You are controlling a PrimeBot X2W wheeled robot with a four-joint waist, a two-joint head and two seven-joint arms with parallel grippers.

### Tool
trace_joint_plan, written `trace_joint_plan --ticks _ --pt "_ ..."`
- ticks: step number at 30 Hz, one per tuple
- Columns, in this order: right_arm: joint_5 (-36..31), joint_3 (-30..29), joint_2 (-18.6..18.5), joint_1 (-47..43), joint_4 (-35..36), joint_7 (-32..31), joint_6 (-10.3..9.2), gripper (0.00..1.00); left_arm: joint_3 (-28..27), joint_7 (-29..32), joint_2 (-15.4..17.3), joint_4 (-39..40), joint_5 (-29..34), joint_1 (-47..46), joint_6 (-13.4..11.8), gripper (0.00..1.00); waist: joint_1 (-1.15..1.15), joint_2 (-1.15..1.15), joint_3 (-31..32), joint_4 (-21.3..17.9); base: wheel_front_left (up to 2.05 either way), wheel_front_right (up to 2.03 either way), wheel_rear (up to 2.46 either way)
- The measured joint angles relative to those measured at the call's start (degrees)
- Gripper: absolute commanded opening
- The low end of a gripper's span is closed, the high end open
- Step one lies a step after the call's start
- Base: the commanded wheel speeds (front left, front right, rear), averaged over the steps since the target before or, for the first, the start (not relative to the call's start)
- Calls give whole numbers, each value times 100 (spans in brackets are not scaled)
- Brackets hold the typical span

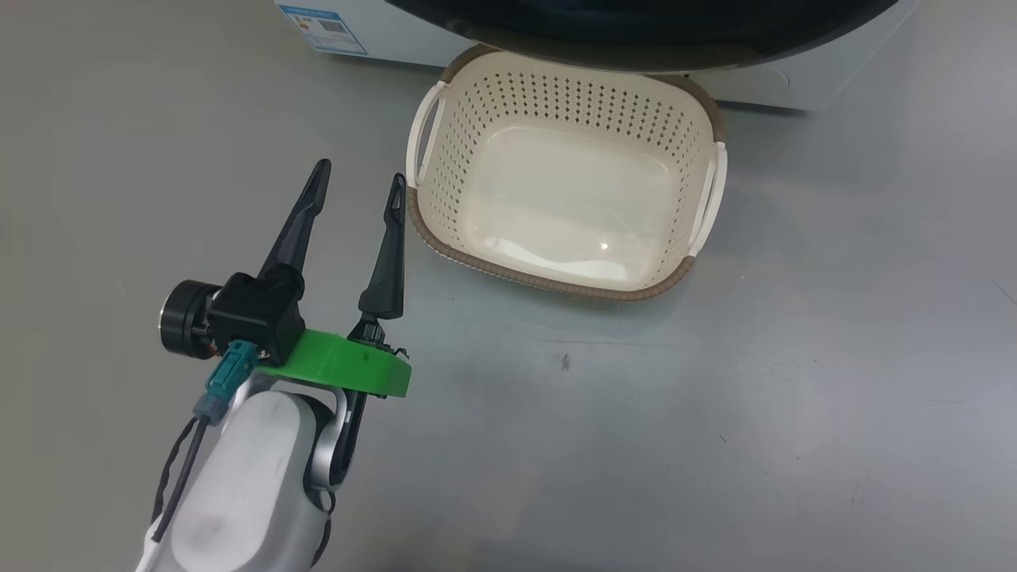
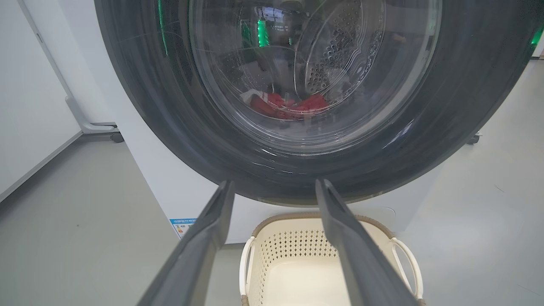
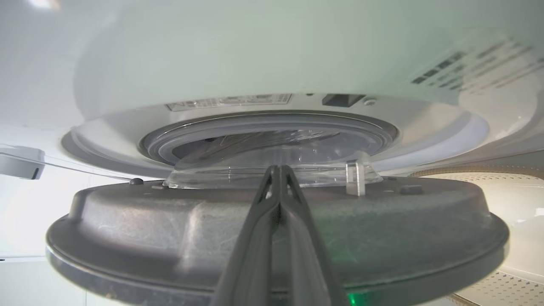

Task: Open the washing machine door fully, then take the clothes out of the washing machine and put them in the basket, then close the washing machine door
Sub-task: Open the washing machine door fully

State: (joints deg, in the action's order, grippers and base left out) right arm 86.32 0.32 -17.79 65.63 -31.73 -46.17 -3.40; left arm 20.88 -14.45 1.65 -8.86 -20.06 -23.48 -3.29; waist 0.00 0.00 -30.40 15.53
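The washing machine door (image 2: 140, 106), with its black rim and glass bowl, stands ajar from the white washing machine (image 2: 170, 187). Through the glass I see the red clothes (image 2: 289, 106) low in the steel drum. In the right wrist view, my right gripper (image 3: 278, 168) is shut and empty. Its fingers lie against the door's grey inner face (image 3: 170, 229), tips by the glass bowl, with the grey-gasketed port (image 3: 263, 123) beyond. The empty cream basket (image 1: 556, 282) sits on the floor below the door (image 1: 636, 40). My left gripper (image 1: 359, 175) hangs open to the basket's left, holding nothing.
A blue label (image 1: 322, 28) marks the machine's lower front corner. In the left wrist view a white panel on a caster (image 2: 114, 137) stands beside the machine. Grey floor (image 1: 715, 413) spreads in front of the basket and to both sides.
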Motion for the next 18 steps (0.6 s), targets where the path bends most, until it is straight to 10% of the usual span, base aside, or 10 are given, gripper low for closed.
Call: trace_joint_plan --ticks 18 --pt "260 26 224 -879 -113 -323 390 0 -4 0 1 -205 59 188 7 100 0 0 508 -142 0 0 0"
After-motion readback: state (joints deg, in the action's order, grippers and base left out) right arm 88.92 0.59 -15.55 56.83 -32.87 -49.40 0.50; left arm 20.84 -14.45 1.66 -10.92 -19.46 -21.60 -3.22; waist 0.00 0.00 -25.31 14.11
